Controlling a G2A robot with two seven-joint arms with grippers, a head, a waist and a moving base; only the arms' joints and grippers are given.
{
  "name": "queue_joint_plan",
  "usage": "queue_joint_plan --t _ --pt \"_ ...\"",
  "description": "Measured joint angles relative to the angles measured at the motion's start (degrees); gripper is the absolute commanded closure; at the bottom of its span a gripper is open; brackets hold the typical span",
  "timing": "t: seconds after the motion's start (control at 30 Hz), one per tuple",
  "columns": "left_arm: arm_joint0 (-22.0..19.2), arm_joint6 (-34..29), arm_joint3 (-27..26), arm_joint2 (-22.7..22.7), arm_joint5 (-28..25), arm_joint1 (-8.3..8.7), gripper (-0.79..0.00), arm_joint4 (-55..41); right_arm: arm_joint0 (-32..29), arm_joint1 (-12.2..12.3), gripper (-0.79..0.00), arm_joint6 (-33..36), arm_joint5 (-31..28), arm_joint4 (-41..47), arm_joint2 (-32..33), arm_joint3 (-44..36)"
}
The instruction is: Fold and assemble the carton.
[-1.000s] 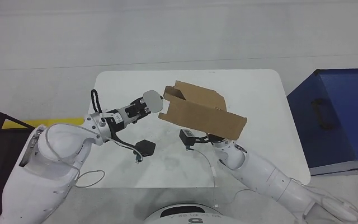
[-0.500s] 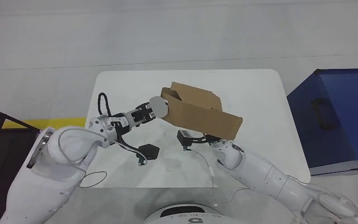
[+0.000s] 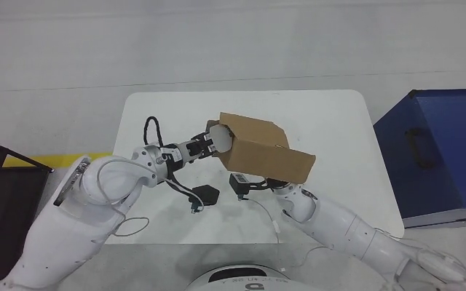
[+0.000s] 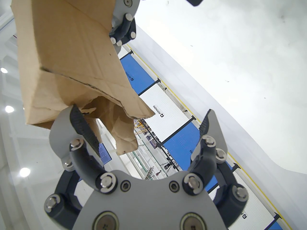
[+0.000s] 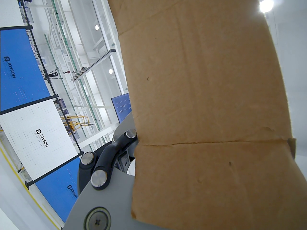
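The carton point(image 3: 262, 149) was up off the bench point(image 3: 328, 109), hanging over its middle. It was tipped, with its long body running from the centre toward the right front corner. Its open end faced the bench's left edge, and there the left arm point(image 3: 131, 171) came in from that side.

The left jaws were spread wide, right at that open end. One ribbed pad point(image 4: 82, 130) sat against the ragged lower edge of the cardboard beside a loose flap point(image 4: 124, 135), touching it or all but touching; which, I could not tell. The other pad point(image 4: 207, 126) stood out in free air, well apart from the cardboard. Nothing was pinched between them. The flaps at this end hung creased and unfolded.

On the other side, the right arm point(image 3: 342, 225) reached up from the bench's front edge and went in under the carton. The right jaws were clamped on the carton, a brown wall running straight down into them. In the right wrist view the cardboard covered their tips, with a black finger link point(image 5: 112, 149) showing just beside the panel. In the left wrist view the right jaws showed behind the carton's far wall, hard against it.

A blue case point(image 3: 429, 156) stood beyond the bench's right edge.
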Motion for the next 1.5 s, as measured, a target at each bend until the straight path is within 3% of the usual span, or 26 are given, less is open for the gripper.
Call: queue_joint_plan --t 0.4,0.57,0.77,1.0,1.13,1.3,1.5 --pt "-4.4 -0.22 0.72 5.64 -2.03 -0.23 -0.785 1.55 1.56 -0.23 0.0 0.26 0.0 0.0 -2.37 1.39" --pt "-4.74 -1.68 1.21 5.37 -1.32 -0.32 -0.785 -0.11 2.19 -0.45 0.0 1.15 0.0 0.0 -2.94 1.9" --pt "-0.14 -5.05 2.49 -1.4 2.57 0.12 -0.785 -7.31 2.32 -0.17 0.0 3.66 0.0 0.0 -2.25 1.57" --pt "12.09 -4.06 5.97 -13.67 14.13 0.98 -0.785 -19.83 2.31 -0.16 0.0 3.7 0.0 0.0 -2.22 1.57" --pt "18.21 -0.16 8.31 -17.55 20.3 1.25 -0.785 -24.75 1.26 -0.23 0.0 4.27 -0.01 0.0 -1.09 0.33" --pt "21.79 4.97 10.76 -18.04 24.74 1.34 -0.785 -28.38 -1.39 -0.09 0.0 4.92 0.0 0.0 2.33 -1.4" --pt "18.39 6.37 11.45 -12.23 23.34 0.99 -0.785 -25.98 -2.95 -0.2 0.0 2.29 0.0 0.0 4.38 -1.5"
